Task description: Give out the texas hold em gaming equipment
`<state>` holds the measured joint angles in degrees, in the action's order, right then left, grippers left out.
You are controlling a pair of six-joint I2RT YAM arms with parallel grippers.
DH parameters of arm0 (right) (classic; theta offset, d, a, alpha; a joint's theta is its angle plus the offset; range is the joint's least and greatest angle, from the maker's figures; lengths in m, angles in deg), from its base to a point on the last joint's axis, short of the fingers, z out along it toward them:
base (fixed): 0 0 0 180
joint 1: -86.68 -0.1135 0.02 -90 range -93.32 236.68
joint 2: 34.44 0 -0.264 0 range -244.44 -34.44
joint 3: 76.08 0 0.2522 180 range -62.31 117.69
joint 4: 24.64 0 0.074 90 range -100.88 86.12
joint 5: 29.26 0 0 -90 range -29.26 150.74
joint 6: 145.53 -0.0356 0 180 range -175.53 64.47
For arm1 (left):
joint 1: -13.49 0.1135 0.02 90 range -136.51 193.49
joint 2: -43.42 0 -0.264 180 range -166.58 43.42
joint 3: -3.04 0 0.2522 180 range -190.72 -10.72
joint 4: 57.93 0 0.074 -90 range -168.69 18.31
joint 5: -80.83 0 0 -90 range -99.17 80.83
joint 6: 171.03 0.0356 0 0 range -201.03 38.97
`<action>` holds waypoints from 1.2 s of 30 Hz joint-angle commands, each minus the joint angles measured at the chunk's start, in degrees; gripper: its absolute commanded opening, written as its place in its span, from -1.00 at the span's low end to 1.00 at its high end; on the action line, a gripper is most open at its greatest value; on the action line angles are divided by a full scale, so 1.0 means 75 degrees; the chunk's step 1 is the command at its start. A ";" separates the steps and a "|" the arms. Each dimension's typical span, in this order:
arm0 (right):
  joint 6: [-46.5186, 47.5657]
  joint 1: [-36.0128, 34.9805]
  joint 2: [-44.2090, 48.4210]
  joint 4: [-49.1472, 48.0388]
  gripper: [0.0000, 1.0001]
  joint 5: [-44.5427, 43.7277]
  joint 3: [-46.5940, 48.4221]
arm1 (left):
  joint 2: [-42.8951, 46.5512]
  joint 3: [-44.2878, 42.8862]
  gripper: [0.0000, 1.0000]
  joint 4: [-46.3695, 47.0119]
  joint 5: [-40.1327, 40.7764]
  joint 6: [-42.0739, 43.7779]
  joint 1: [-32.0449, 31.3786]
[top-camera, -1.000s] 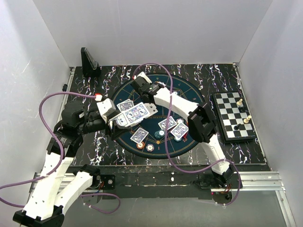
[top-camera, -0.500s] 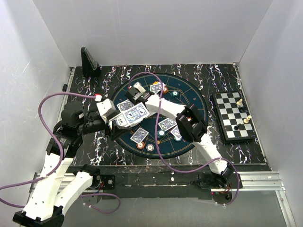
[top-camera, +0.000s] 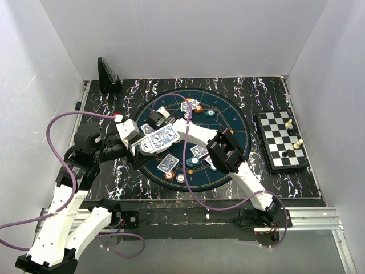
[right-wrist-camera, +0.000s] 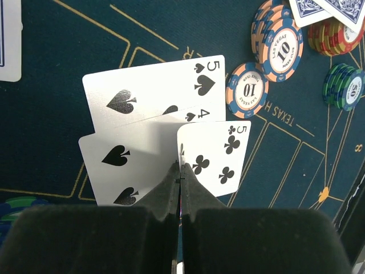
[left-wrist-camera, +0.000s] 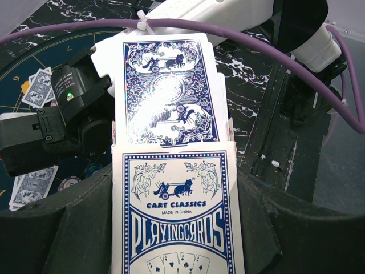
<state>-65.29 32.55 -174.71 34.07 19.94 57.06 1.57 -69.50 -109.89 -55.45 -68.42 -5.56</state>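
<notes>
Three cards (right-wrist-camera: 154, 114) pinched by one thin edge in our right gripper (right-wrist-camera: 180, 169): we risk them slipping or landing together; left gripper (left-wrist-camera: 177, 234) clamps the card box (left-wrist-camera: 174, 188).

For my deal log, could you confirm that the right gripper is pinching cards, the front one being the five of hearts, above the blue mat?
Not quite: the right wrist view shows the front card is the five of clubs, not hearts. The rest stands: the right gripper is pinching cards above the blue mat.
</notes>
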 commanded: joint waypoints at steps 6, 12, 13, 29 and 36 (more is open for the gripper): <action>-0.0819 -0.0013 0.0198 0.0253 -0.97 0.1255 0.0010 | 0.0037 -0.0201 -1.00 0.0159 -0.0005 0.0054 -0.0015; -0.1159 -0.0002 0.0514 0.0405 -0.92 0.1864 -0.0166 | 0.0072 -0.0189 -1.00 0.0171 0.0030 0.0101 -0.0015; -0.1195 -0.0002 0.0584 0.0394 -0.84 0.1912 -0.0247 | 0.0072 -0.0166 -1.00 0.0171 0.0019 0.0113 -0.0027; -0.1476 0.0455 0.1522 0.0241 0.39 0.3703 -0.0729 | 0.0153 -0.0131 -1.00 0.0229 0.0042 0.0113 -0.0015; -0.2131 0.1251 0.3078 0.0370 0.45 0.5752 -0.0787 | 0.0154 -0.0131 -1.00 0.0229 0.0136 0.0171 -0.0015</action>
<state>-77.18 37.93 -163.16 36.47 51.81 51.16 1.96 -69.50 -109.47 -54.79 -67.97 -5.56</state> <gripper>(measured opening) 0.720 0.652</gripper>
